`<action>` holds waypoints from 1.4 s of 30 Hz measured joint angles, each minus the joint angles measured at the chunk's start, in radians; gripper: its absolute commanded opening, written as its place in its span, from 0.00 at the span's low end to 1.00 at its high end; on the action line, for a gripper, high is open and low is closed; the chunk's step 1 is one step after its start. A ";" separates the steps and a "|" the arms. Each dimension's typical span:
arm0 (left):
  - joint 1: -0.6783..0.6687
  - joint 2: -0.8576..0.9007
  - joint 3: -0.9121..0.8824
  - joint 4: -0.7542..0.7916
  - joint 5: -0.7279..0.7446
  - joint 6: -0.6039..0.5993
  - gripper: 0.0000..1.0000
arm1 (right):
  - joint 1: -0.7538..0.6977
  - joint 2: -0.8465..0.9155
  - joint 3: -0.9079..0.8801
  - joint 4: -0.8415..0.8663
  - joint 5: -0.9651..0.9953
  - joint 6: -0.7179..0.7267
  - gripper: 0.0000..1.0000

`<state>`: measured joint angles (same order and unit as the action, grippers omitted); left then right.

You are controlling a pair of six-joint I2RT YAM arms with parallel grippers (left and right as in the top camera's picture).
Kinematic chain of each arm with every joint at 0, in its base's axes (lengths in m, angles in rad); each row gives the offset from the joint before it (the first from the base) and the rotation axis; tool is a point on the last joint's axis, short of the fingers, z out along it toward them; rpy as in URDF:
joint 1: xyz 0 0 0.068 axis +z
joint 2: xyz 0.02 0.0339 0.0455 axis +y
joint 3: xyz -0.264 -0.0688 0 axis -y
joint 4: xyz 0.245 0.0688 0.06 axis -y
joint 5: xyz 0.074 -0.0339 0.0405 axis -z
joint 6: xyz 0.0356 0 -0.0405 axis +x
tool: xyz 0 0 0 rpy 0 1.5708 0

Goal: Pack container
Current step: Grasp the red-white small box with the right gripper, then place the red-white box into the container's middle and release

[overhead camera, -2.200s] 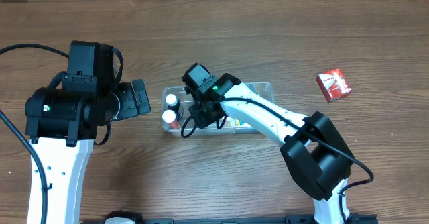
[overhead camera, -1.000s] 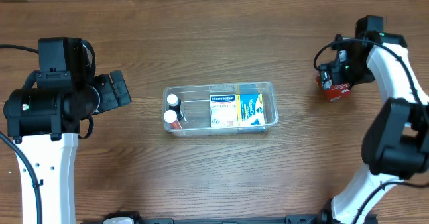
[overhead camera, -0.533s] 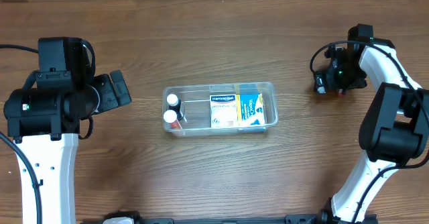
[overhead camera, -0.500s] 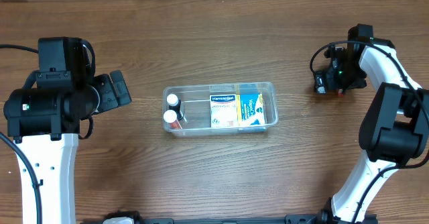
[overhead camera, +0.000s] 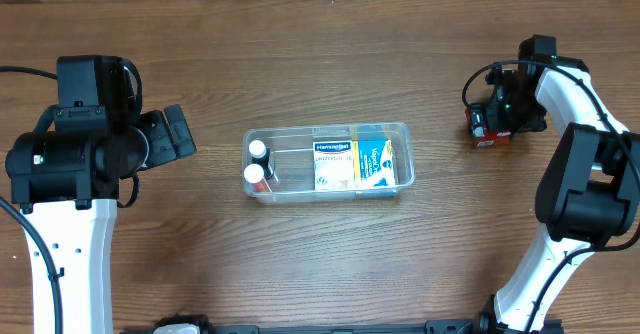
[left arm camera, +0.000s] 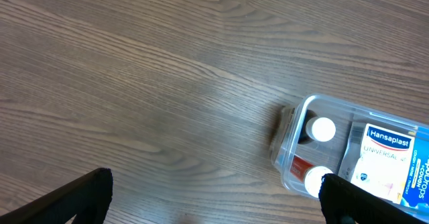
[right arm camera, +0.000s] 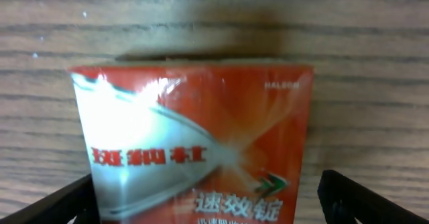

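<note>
The container is a clear plastic bin at the table's middle, also at the right edge of the left wrist view. It holds two white-capped bottles, a white Hansaplast box and a blue box. A red box lies on the table at the far right. My right gripper is down over it, open, and the red box sits between the wide-spread fingers. My left gripper hangs open left of the container with nothing in it.
Bare brown wood table lies all around the container. The left gripper's fingers frame bare wood, with the container's left end just inside the right one.
Over the last second the right gripper has dropped from above the red box to straddling it, and the box now shows under its left side. The left arm and the container have not moved.
</note>
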<state>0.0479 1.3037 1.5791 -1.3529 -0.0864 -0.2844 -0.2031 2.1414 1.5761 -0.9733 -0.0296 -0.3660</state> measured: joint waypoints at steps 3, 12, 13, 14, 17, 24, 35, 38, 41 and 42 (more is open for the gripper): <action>0.000 0.000 0.000 0.000 0.000 0.000 1.00 | 0.000 0.000 0.000 0.016 -0.032 -0.001 1.00; 0.000 0.000 0.000 0.000 0.000 0.000 1.00 | 0.000 0.000 0.000 0.020 -0.060 -0.001 0.80; 0.000 0.000 0.000 0.000 0.000 0.000 1.00 | 0.000 0.000 0.000 0.020 -0.061 0.000 0.77; 0.000 0.000 0.000 0.000 0.000 0.000 1.00 | 0.000 0.000 0.000 0.020 -0.063 0.000 0.72; 0.000 0.000 0.000 0.000 0.000 0.000 1.00 | 0.000 0.000 0.000 0.019 -0.067 0.000 0.65; 0.000 0.000 0.000 0.000 0.000 0.000 1.00 | 0.000 0.000 0.000 0.018 -0.068 -0.001 0.63; 0.000 0.000 0.000 0.011 0.000 0.000 1.00 | 0.059 -0.229 0.008 -0.129 -0.067 0.135 0.60; 0.000 0.000 0.000 0.013 0.000 0.000 1.00 | 0.166 -0.448 0.008 -0.227 -0.068 0.227 0.60; 0.000 0.001 0.000 0.014 0.000 0.000 1.00 | 0.366 -0.620 0.013 -0.297 -0.071 0.321 0.58; 0.000 0.002 0.000 0.014 0.000 0.000 1.00 | 0.446 -0.643 0.013 -0.298 -0.071 0.369 0.58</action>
<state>0.0479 1.3056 1.5791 -1.3388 -0.0860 -0.2844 0.2432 1.4982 1.5894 -1.2716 -0.1009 0.0032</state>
